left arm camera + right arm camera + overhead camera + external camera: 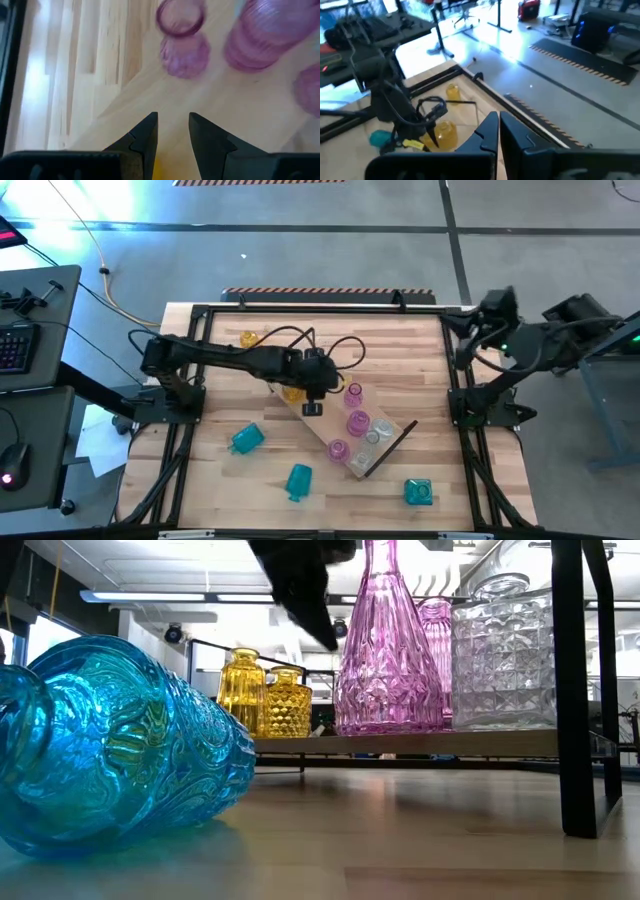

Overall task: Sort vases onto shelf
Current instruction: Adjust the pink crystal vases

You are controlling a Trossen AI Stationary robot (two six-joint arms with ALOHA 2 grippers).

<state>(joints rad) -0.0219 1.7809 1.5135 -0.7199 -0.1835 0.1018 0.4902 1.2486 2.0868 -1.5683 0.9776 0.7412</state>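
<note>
1. Left gripper (313, 402) hovers over the shelf (392, 450) at its amber end, fingers (145, 137) parted, nothing between them.
2. Right gripper (499, 131) moving at the table's right edge, fingers closed, empty.
3. On the shelf: amber vase (292, 392), three pink vases (357, 423), clear vases (378, 433).
4. Off the shelf: three teal vases (247, 439) and a second amber vase (248, 338) on the tabletop (400, 350).

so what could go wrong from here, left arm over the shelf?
1. The left gripper hangs over the shelf close to the pink vases; moving sideways could topple one.
2. The yellow vases stand right under that arm, so they could get clipped as it lifts.
3. Two teal vases lie on their sides on the table and may roll when gripped.
</note>
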